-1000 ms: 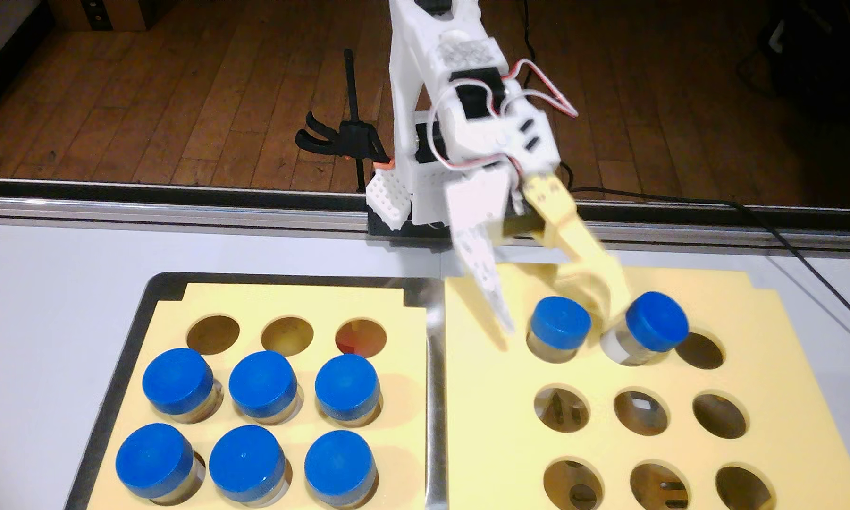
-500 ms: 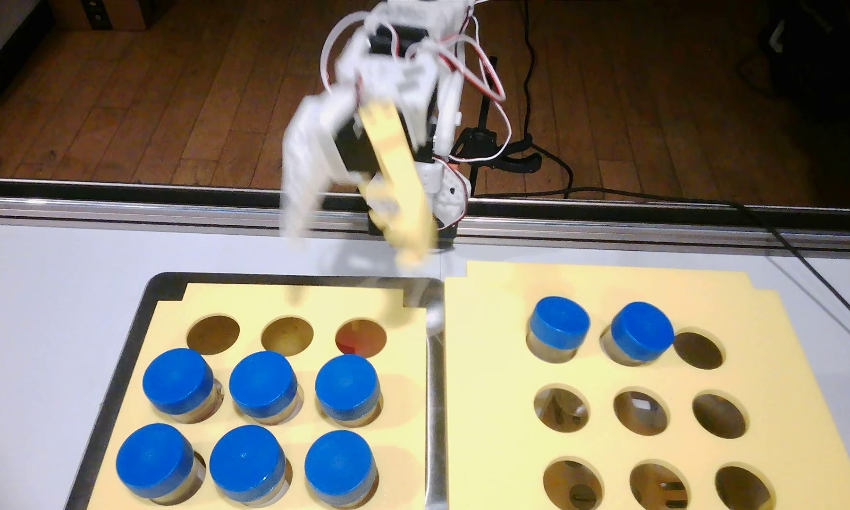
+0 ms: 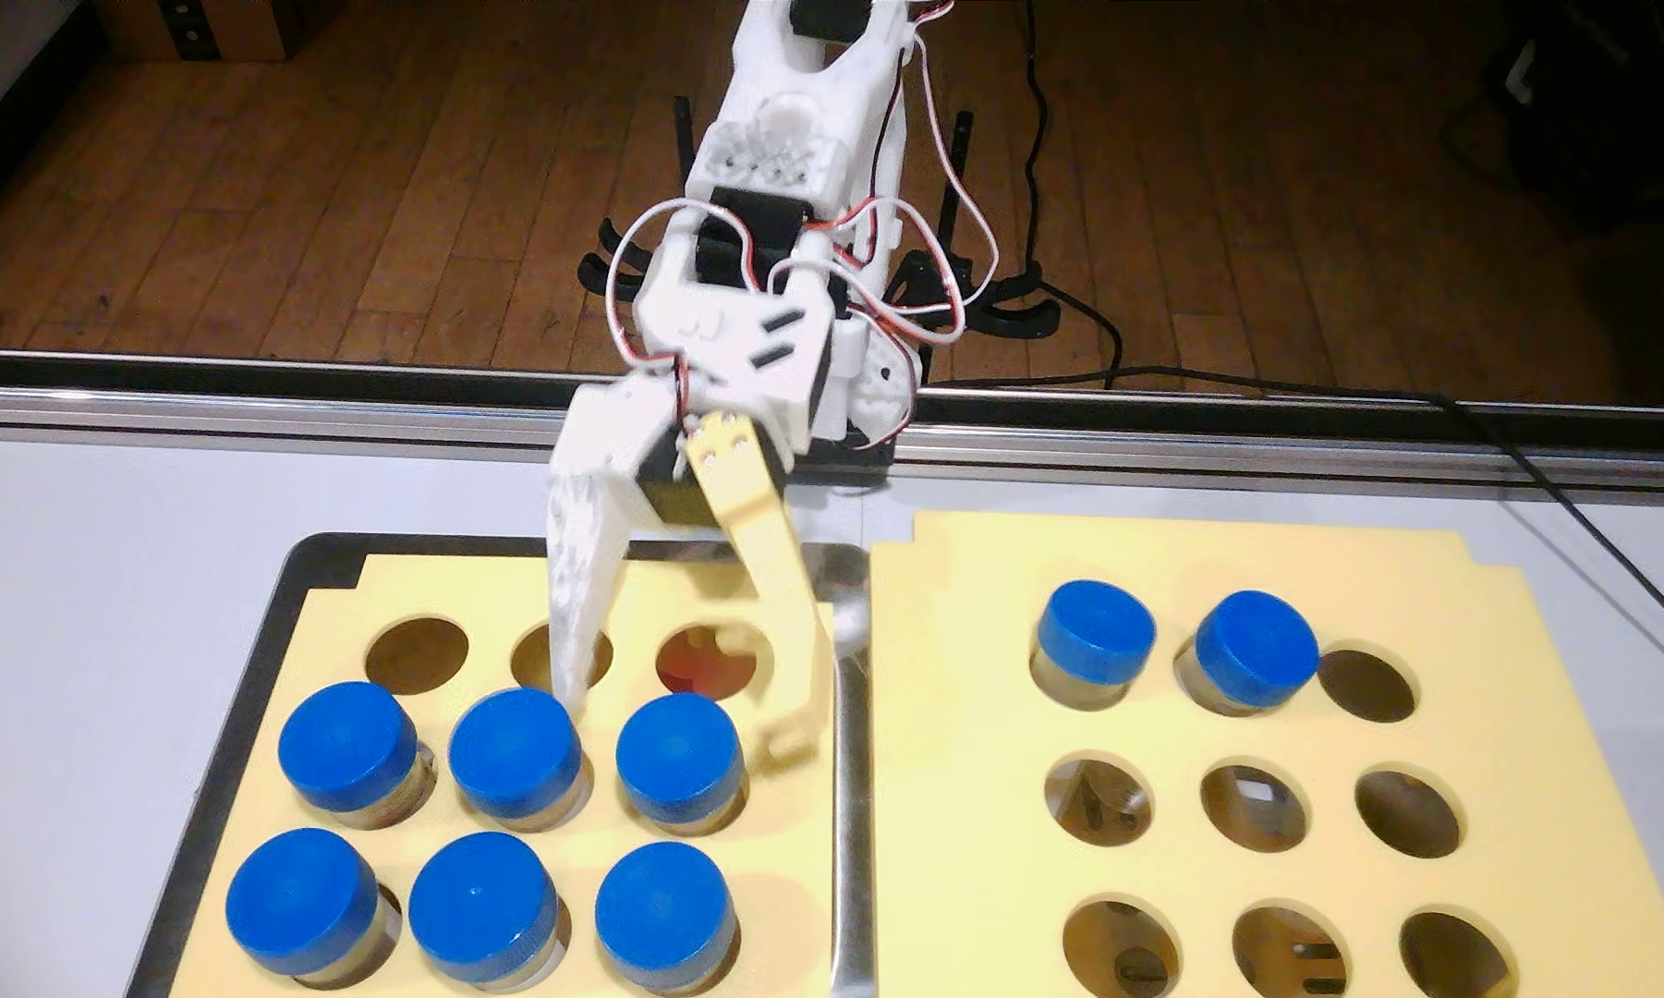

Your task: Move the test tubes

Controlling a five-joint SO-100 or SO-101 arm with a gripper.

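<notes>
- We've got the gripper hanging low over the left foam, fingers spread wide and grasping nothing.
- The white finger comes down over the middle hole of the top row, its tip just beside the cap of the middle-row centre tube.
- The yellow finger runs down along the foam's right side, tip just to the right of the middle-row right tube.
- So that right tube sits roughly between the two fingertips. We can't tell if either finger touches a cap.
- Left foam sits in a metal tray. Its top row of three holes is empty, and the other two rows hold six tubes, all upright with blue caps.
- The sixth one for reference: front-left tube, closest to the camera.
- Right foam lies just beside the tray on the table. Two tubes stand in its top row, the left tube and the next tube, which looks slightly tilted.
- The hole to the right of those two is open, and so are the six holes in the two rows below.
- Behind the table we see the wooden floor and some black cables.
</notes>
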